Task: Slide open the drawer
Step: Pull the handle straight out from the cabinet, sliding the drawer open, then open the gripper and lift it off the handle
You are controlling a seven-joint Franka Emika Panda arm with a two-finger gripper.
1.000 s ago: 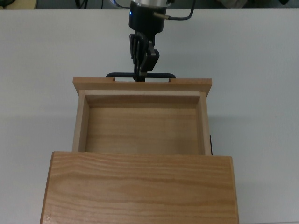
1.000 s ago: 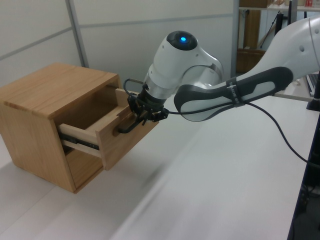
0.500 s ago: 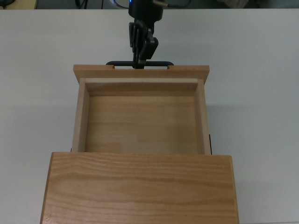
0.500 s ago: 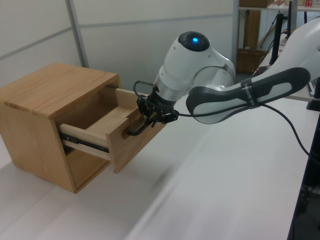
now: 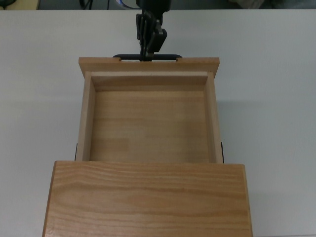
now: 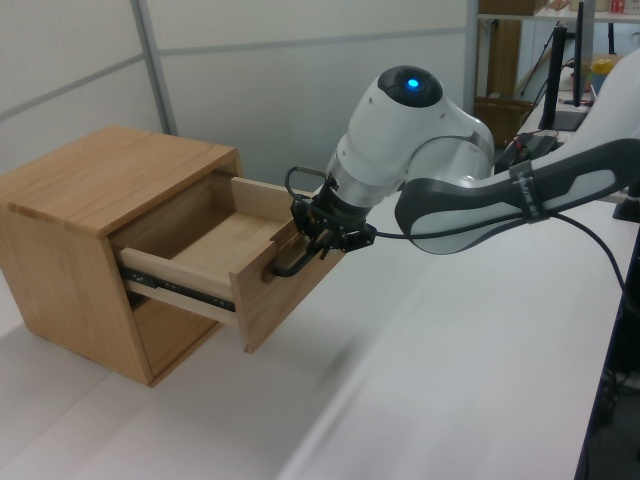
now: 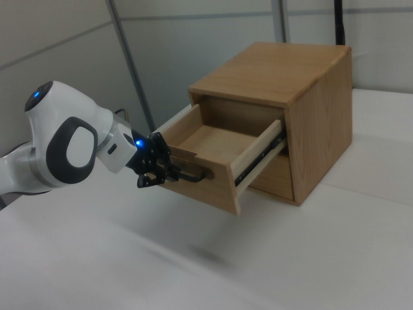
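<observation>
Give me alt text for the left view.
A white robot arm's pincer grips the black handle of a light wooden drawer, pulled well out of its cabinet. The drawer looks empty; the cabinet sits on a white table.

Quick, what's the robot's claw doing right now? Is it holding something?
Gripper: closed on the black handle of the drawer.

Wooden cabinet (image 5: 148, 197) on white table (image 5: 276, 98) — grey wall panels (image 6: 250, 60) behind.
</observation>
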